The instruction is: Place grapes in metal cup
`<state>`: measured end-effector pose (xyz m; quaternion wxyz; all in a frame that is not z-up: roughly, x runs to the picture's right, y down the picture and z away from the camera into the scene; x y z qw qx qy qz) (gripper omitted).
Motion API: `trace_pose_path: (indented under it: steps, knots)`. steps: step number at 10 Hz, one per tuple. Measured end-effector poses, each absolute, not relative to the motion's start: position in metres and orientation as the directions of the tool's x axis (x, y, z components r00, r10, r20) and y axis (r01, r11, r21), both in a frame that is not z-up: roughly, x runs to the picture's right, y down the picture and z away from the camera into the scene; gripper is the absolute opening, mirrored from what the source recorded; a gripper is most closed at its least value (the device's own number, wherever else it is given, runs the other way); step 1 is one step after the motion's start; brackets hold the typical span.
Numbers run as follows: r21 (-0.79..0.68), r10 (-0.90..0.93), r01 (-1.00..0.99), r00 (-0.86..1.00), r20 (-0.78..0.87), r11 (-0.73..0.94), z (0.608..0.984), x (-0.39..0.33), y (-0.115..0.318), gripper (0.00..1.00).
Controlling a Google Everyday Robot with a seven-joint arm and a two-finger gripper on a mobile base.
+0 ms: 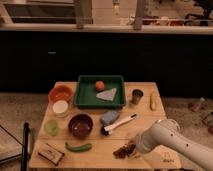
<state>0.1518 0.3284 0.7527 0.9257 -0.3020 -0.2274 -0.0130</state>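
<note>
The grapes [123,150] are a small dark reddish-purple bunch lying near the front edge of the wooden table [145,107], right of centre. My gripper [132,148] sits at the end of the white arm [167,140] that reaches in from the lower right, right at the grapes and touching or overlapping their right end. The metal cup [136,96] is a small grey cylinder standing upright at the back right of the table, right of the green tray and well away from the gripper.
A green tray [85,97] holds an orange fruit [100,85] and a grey cloth [107,94]. An orange bowl [60,93], white container [61,108], dark red bowl [80,125], green pepper [78,147], blue sponge [109,118], brush [120,124] and banana [153,101] lie around.
</note>
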Motion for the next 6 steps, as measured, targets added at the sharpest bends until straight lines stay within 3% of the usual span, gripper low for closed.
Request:
trace_pose_path:
  steps: [6]
  knots:
    - [-0.504, 0.079, 0.17, 0.897, 0.435, 0.847, 0.721, 0.158, 0.306, 0.0]
